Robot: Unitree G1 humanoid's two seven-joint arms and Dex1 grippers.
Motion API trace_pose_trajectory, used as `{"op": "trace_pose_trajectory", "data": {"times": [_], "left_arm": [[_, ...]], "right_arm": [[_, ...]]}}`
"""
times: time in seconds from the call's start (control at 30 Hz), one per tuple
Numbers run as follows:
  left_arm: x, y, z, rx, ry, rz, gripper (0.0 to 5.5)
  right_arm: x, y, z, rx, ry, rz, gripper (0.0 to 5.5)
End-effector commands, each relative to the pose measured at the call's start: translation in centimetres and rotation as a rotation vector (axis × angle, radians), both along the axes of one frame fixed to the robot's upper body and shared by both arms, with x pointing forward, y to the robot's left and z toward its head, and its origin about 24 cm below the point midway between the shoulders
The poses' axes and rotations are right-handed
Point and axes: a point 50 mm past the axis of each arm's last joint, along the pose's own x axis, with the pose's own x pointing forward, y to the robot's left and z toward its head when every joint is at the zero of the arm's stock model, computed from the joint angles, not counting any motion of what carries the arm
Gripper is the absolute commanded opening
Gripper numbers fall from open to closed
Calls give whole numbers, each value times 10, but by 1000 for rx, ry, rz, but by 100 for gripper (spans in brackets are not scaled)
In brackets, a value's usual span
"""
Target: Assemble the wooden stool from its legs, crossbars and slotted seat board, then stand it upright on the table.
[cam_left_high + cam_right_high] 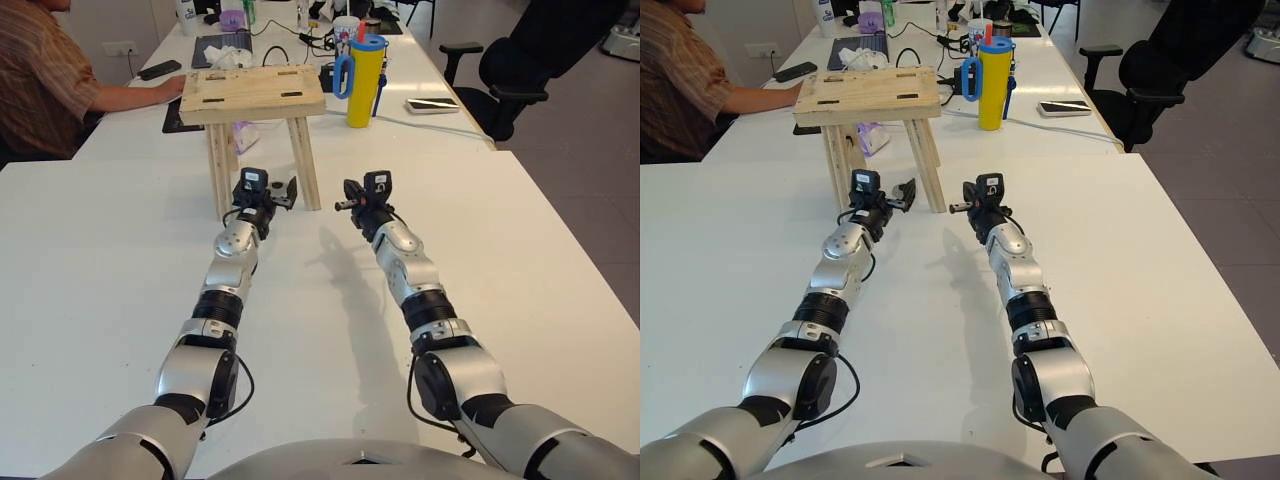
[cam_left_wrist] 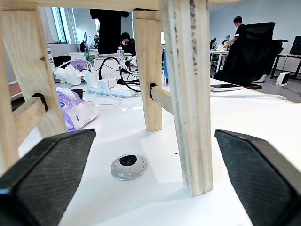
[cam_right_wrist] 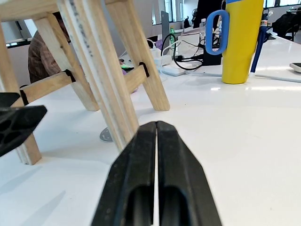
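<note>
While left gripper [image 1: 271, 196] gapes, seemingly off stool [image 1: 252, 95], right gripper [image 3: 156, 126] is closed.

Head pair high, wrist pair low, all on one stool [image 1: 252, 95].
The two head eyes looked forward and down over the arms onto the white table [image 1: 100, 260], the stool at middle distance; both shared that scene, slightly shifted sideways. The left wrist camera sat low by the tabletop, very near the stool's legs, peering between the spread pads of the left gripper [image 2: 155, 160]. The right wrist camera looked along the closed right gripper [image 3: 156, 129] at those legs and the yellow bottle [image 3: 242, 42].
</note>
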Motion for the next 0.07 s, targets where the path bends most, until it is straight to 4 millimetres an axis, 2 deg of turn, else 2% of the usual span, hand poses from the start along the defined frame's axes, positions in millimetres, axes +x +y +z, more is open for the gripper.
{"op": "trace_pose_trajectory", "data": {"times": [0.03, 0.07], "left_arm": [[-2, -19, 3, -6, -27, -28, 469], [-3, -23, 4, -6, -36, -30, 469]], "right_arm": [[5, -17, 4, -37, -23, -53, 0], [5, -19, 4, -41, -19, -63, 0]]}}
